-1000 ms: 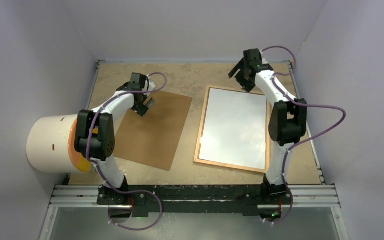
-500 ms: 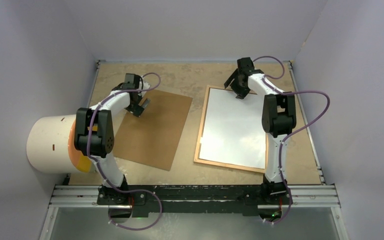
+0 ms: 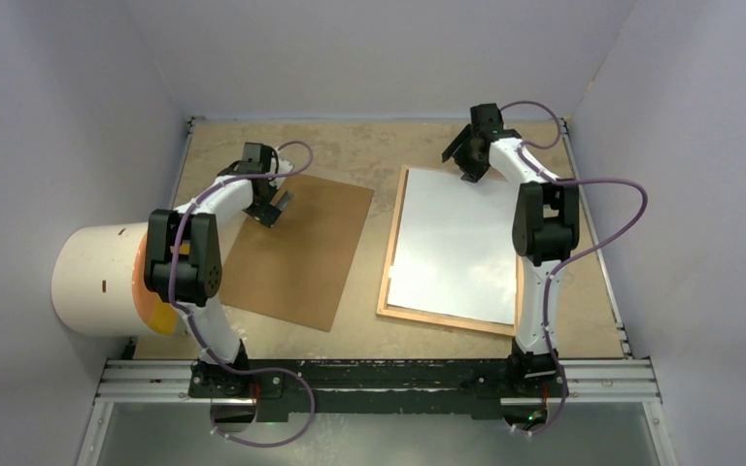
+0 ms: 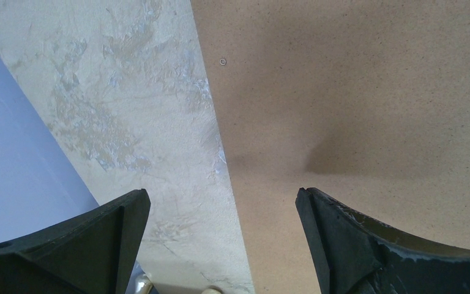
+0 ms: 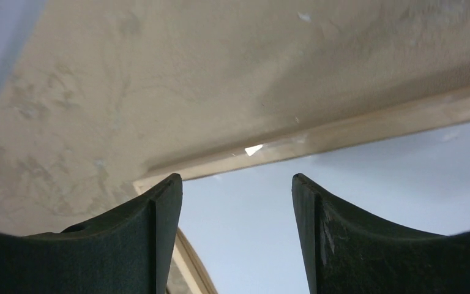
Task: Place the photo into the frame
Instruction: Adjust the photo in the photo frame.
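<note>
The frame (image 3: 387, 282) of thin light wood lies flat right of centre. A white sheet (image 3: 457, 243), apparently the photo with its white back up, fills it; no printed side shows. My right gripper (image 3: 468, 161) is open and empty, hovering over the frame's far edge. In the right wrist view its tips (image 5: 235, 179) straddle pale sheet (image 5: 373, 177), with the wood moulding (image 5: 367, 125) just beyond. My left gripper (image 3: 274, 208) is open and empty over the far left edge of the brown backing board (image 3: 296, 252). In the left wrist view its tips (image 4: 221, 193) straddle that board edge (image 4: 355, 92).
A white cylinder with an orange end (image 3: 97, 282) lies at the left beside the left arm. Pale walls close in the table on three sides. A metal rail (image 3: 379, 374) runs along the near edge.
My right gripper has come down over the frame's far edge. My left gripper has shifted slightly left along the board's edge.
</note>
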You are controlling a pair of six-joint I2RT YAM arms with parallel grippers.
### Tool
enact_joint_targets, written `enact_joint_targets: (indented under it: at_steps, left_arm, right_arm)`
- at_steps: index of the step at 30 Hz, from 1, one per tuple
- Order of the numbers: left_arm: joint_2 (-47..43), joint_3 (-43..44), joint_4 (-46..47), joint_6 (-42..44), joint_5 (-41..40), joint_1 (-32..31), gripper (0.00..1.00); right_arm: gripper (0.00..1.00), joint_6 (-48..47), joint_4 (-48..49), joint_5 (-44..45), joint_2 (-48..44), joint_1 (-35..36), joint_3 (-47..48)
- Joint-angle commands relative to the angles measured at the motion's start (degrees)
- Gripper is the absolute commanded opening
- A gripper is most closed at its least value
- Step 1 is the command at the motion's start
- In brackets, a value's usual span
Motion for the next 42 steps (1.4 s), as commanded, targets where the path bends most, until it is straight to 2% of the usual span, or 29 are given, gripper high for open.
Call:
enact_joint_targets:
  at_steps: [1,17,42]
  left_arm:
    - [-0.38,1.51,-0.06,0.59,1.28,-0.32,1.0]
    - [1.11,3.6,-0.75,0.04,1.45,-2.55,1.0]
    - [0.22,4.59,-0.93,1.08,0.48,-1.29,1.0]
  right_arm:
    - [0.67,-0.49,-1.1,-0.9,1.92,-0.3,5.99]
    - [0.63,-1.34,3.13,-0.82,-1.08,0.11,-8.28]
    - [0.63,-1.5,-0.1,1.22,1.91,0.33,-9.95]
